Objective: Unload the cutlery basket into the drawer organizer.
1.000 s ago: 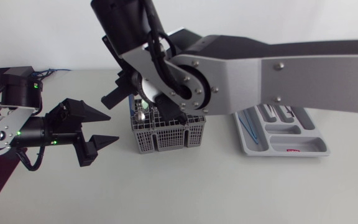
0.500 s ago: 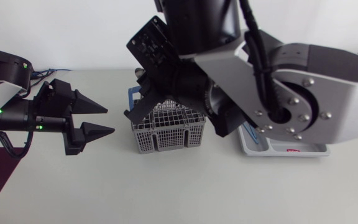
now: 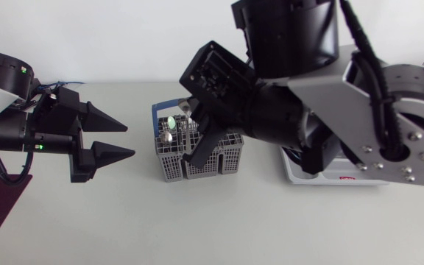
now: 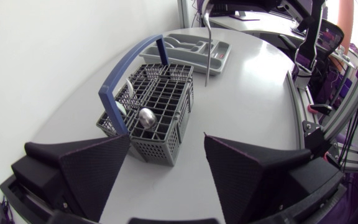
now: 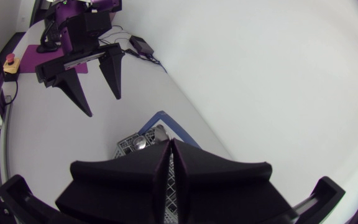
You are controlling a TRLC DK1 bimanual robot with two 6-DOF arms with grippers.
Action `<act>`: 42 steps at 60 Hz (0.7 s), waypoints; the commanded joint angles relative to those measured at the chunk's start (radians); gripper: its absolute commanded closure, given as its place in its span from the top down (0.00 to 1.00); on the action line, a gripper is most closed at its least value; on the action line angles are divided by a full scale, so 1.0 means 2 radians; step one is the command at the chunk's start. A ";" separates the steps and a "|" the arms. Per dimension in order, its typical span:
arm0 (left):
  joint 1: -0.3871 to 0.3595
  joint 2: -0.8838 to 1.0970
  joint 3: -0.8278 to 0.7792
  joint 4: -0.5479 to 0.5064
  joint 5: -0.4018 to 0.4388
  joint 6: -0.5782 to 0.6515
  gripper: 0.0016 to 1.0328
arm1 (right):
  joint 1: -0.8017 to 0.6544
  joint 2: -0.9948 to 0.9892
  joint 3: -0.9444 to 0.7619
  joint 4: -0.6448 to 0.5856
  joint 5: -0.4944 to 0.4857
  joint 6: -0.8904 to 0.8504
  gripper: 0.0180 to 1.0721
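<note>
Centrally on the surface (image 3: 234, 221) sits the grey basket (image 3: 223, 156), its blue handle (image 4: 126, 68) standing upright. At least two spoons (image 4: 146, 116) stand in it, bowls up, on the side toward the left arm.

The right end effector (image 5: 171, 144) hangs over the basket, pointing mostly sideways, toward the left arm. Its fingers are pressed together on a slim metal utensil (image 4: 211, 43). The left wrist view shows that utensil hanging upright in the air, clear of the basket, on the side toward the organizer. What kind of utensil it is cannot be told.

The organizer (image 4: 185, 46), a grey compartmented tray, lies beyond the basket as seen from the left arm. From above, the right arm covers most of it, and only its near edge and one corner show.

The left end effector (image 3: 129, 140) is level with the basket and well short of it, its tips pointing toward it. Its fingers stand wide apart with nothing between them. In the left wrist view the basket lies just ahead of the gap between the two wedges.
</note>
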 commanded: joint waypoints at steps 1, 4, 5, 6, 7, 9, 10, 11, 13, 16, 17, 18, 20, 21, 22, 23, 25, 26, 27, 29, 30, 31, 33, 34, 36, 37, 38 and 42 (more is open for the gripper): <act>-0.005 -0.010 0.013 -0.013 0.013 0.014 0.95 | -0.003 -0.013 -0.020 -0.006 -0.006 -0.015 0.08; -0.014 -0.014 0.018 -0.024 0.020 0.014 0.95 | -0.003 -0.013 -0.027 -0.008 -0.009 -0.016 0.08; -0.016 -0.015 0.019 -0.025 0.020 0.014 0.95 | -0.003 -0.013 -0.028 -0.008 -0.010 -0.016 0.08; -0.020 -0.017 0.020 -0.029 0.020 0.014 0.95 | -0.003 -0.013 -0.029 -0.008 -0.012 -0.016 0.08; -0.025 -0.017 0.022 -0.032 0.020 0.013 0.95 | -0.003 -0.013 -0.030 -0.008 -0.013 -0.016 0.08; -0.033 -0.019 0.025 -0.037 0.020 0.012 0.95 | -0.003 -0.013 -0.032 -0.008 -0.016 -0.016 0.08; -0.036 -0.020 0.027 -0.040 0.020 0.012 0.95 | -0.003 -0.013 -0.033 -0.008 -0.016 -0.016 0.08; -0.039 -0.021 0.029 -0.043 0.021 0.011 0.95 | -0.003 -0.013 -0.033 -0.008 -0.016 -0.016 0.08; -0.043 -0.021 0.033 -0.049 0.023 0.010 0.95 | -0.002 -0.012 -0.034 -0.008 -0.018 -0.015 0.08; -0.047 -0.023 0.042 -0.062 0.033 0.010 0.95 | -0.001 -0.010 -0.034 -0.008 -0.022 -0.013 0.08; -0.048 -0.024 0.044 -0.065 0.036 0.010 0.95 | 0.000 -0.009 -0.034 -0.008 -0.023 -0.012 0.08; -0.049 -0.024 0.047 -0.070 0.040 0.010 0.95 | 0.000 -0.008 -0.034 -0.007 -0.023 -0.012 0.08; -0.050 -0.024 0.050 -0.075 0.046 0.010 0.95 | 0.001 -0.006 -0.035 -0.007 -0.025 -0.010 0.08; -0.050 -0.024 0.053 -0.078 0.049 0.010 0.94 | 0.002 -0.006 -0.035 -0.006 -0.026 -0.009 0.08; -0.050 -0.024 0.054 -0.080 0.049 0.010 0.94 | 0.003 -0.005 -0.035 -0.006 -0.026 -0.008 0.08; -0.050 -0.024 0.055 -0.080 0.050 0.010 0.94 | 0.003 -0.005 -0.035 -0.006 -0.026 -0.008 0.08; -0.051 -0.024 0.057 -0.085 0.056 0.010 0.92 | 0.004 -0.003 -0.035 -0.005 -0.028 -0.007 0.08; -0.051 -0.024 0.058 -0.088 0.059 0.010 0.91 | 0.005 -0.003 -0.035 -0.005 -0.028 -0.007 0.08; -0.052 -0.023 0.059 -0.089 0.059 0.010 0.91 | 0.005 -0.003 -0.035 -0.005 -0.028 -0.007 0.08; -0.055 -0.023 0.059 -0.091 0.060 0.010 0.88 | 0.006 -0.002 -0.035 -0.004 -0.029 -0.006 0.08; -0.057 -0.023 0.059 -0.093 0.060 0.010 0.87 | 0.006 -0.001 -0.034 -0.004 -0.029 -0.005 0.08; -0.058 -0.023 0.059 -0.093 0.060 0.010 0.87 | 0.007 -0.001 -0.034 -0.004 -0.030 -0.005 0.08; -0.063 -0.022 0.059 -0.095 0.060 0.010 0.87 | 0.010 0.002 -0.034 -0.003 -0.031 -0.004 0.08; -0.067 -0.022 0.059 -0.096 0.060 0.010 0.87 | 0.010 0.003 -0.034 -0.003 -0.031 -0.004 0.08; -0.069 -0.022 0.058 -0.096 0.061 0.010 0.87 | 0.013 0.005 -0.034 -0.002 -0.031 -0.003 0.08; -0.070 -0.022 0.058 -0.096 0.061 0.010 0.87 | 0.014 0.006 -0.034 -0.001 -0.031 -0.002 0.08; -0.070 -0.022 0.057 -0.096 0.061 0.010 0.87 | 0.014 0.007 -0.034 -0.001 -0.031 -0.002 0.08; -0.078 -0.021 0.057 -0.096 0.062 0.010 0.83 | 0.020 0.013 -0.034 0.001 -0.031 0.000 0.08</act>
